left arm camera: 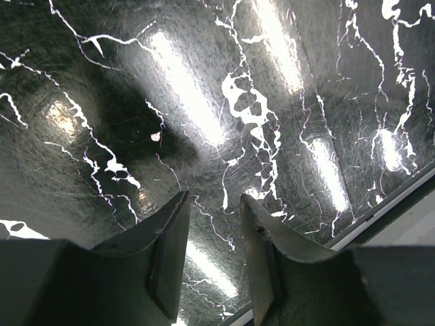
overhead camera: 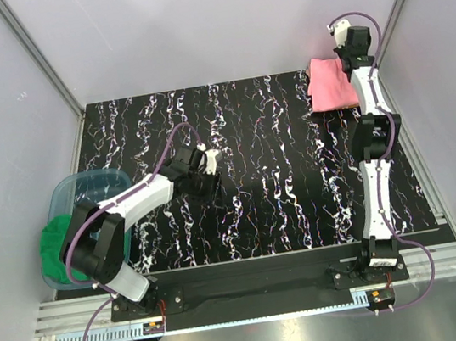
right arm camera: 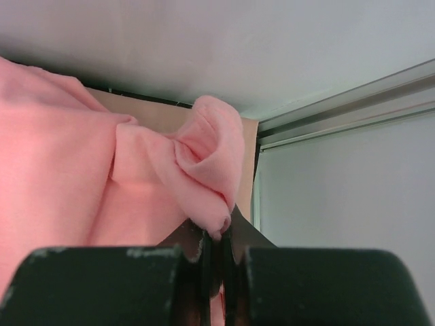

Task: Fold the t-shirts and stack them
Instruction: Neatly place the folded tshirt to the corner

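A folded pink t-shirt [overhead camera: 328, 84] lies at the far right corner of the black marbled table [overhead camera: 280, 171]. My right gripper [overhead camera: 346, 57] is stretched out over its right edge and is shut on a bunched fold of the pink cloth [right arm camera: 204, 159], pinched between the fingertips [right arm camera: 219, 234]. My left gripper [overhead camera: 209, 173] hovers over the table left of centre; its fingers [left arm camera: 170, 244] stand apart and empty above bare table [left arm camera: 204, 102]. The salmon t-shirt with lettering is not in view.
A clear blue plastic bin [overhead camera: 75, 212] holding green cloth [overhead camera: 57, 245] stands at the table's left edge, beside the left arm. White walls and aluminium frame rails [right arm camera: 340, 115] close in the far right corner behind the shirt.
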